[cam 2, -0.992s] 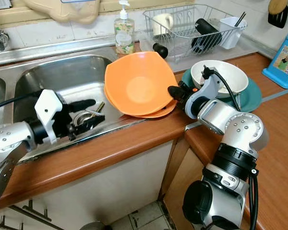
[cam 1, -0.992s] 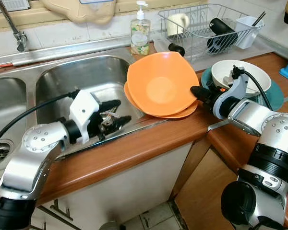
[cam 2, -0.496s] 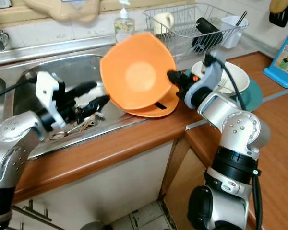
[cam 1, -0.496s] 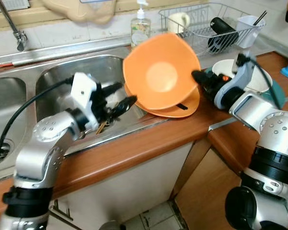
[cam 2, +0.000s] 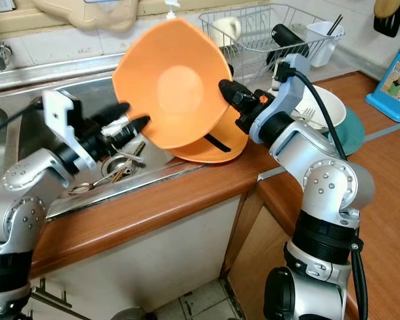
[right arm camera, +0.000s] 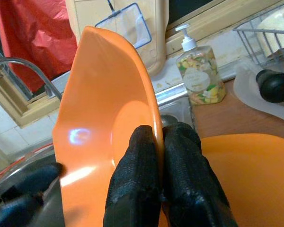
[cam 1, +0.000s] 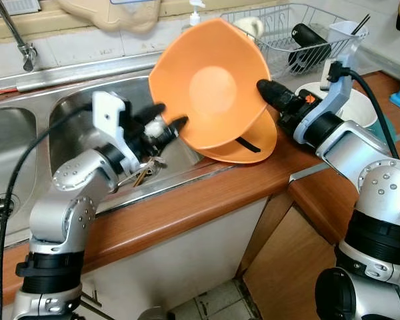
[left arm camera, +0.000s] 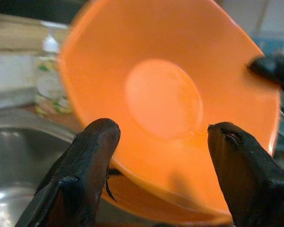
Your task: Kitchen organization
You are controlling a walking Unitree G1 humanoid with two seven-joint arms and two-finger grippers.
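Note:
An orange bowl (cam 1: 210,83) is held up on edge over the counter, its hollow side facing me. My right gripper (cam 1: 263,89) is shut on its right rim, and its fingers (right arm camera: 142,156) pinch the rim in the right wrist view. A second orange bowl (cam 1: 259,141) lies flat on the counter beneath it. My left gripper (cam 1: 167,119) is open above the sink, just left of the raised bowl's lower rim. In the left wrist view the bowl (left arm camera: 170,104) sits between and beyond its spread fingertips (left arm camera: 102,135), not touching them.
A steel sink (cam 1: 87,107) holds loose cutlery (cam 1: 143,175). A soap bottle (right arm camera: 201,78) stands behind it. At the back right, a wire dish rack (cam 1: 300,33) holds a mug and a cup. A white bowl (cam 1: 360,107) rests on a teal plate. The wooden counter edge (cam 1: 187,207) runs across the front.
My right gripper lifted the top orange bowl off the other and tipped it upright, leftward. My left gripper rose out of the sink toward the bowl's rim.

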